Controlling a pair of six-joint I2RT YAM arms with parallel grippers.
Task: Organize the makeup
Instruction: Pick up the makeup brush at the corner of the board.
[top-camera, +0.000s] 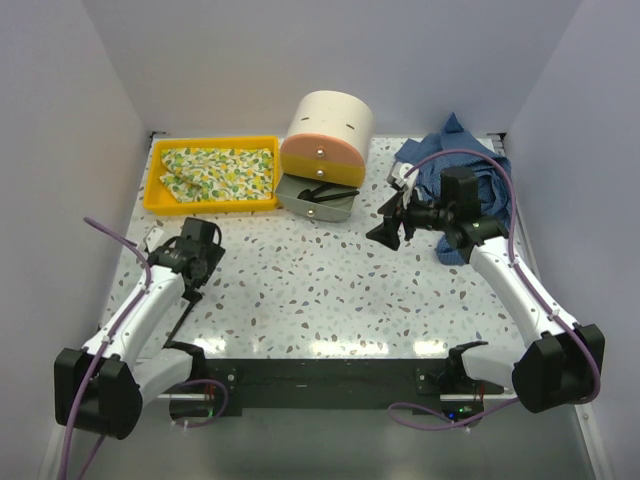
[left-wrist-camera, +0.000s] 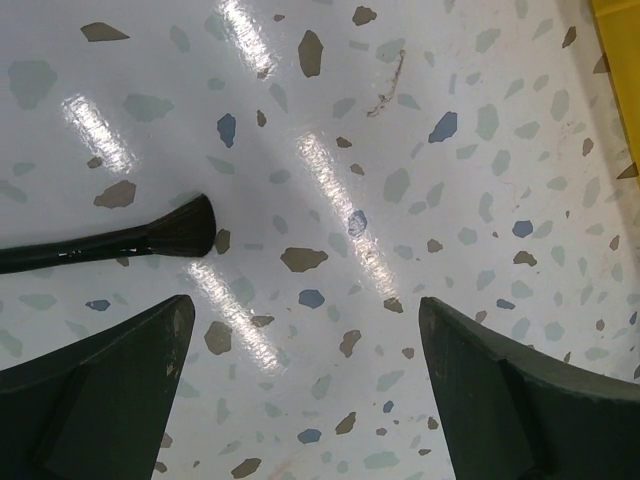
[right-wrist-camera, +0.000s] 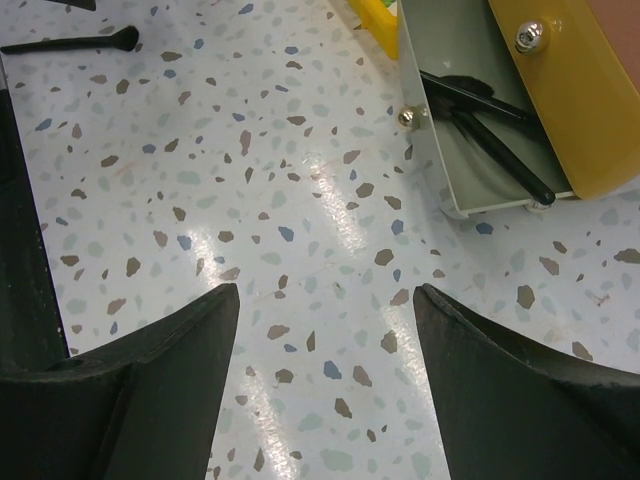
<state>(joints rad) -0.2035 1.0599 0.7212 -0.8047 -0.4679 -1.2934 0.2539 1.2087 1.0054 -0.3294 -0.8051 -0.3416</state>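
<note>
A thin dark brush (left-wrist-camera: 120, 242) lies flat on the speckled table, its bristle head pointing right. It sits just beyond the left finger of my left gripper (left-wrist-camera: 305, 305), which is open with nothing between its fingers. The same brush (right-wrist-camera: 75, 43) shows far off in the right wrist view. Two dark brushes (right-wrist-camera: 490, 130) lie in the open grey drawer (top-camera: 318, 198) of the round cream and pink organizer (top-camera: 325, 135). My right gripper (right-wrist-camera: 325, 290) is open and empty over bare table, to the right of that drawer. No palettes or discs are in view.
A yellow tray (top-camera: 160, 195) holding a leaf-patterned cloth (top-camera: 220, 172) stands at the back left, its corner (left-wrist-camera: 622, 70) near my left gripper (top-camera: 190, 252). A blue cloth (top-camera: 465, 165) lies crumpled at the back right, behind my right gripper (top-camera: 390, 228). White walls enclose the table.
</note>
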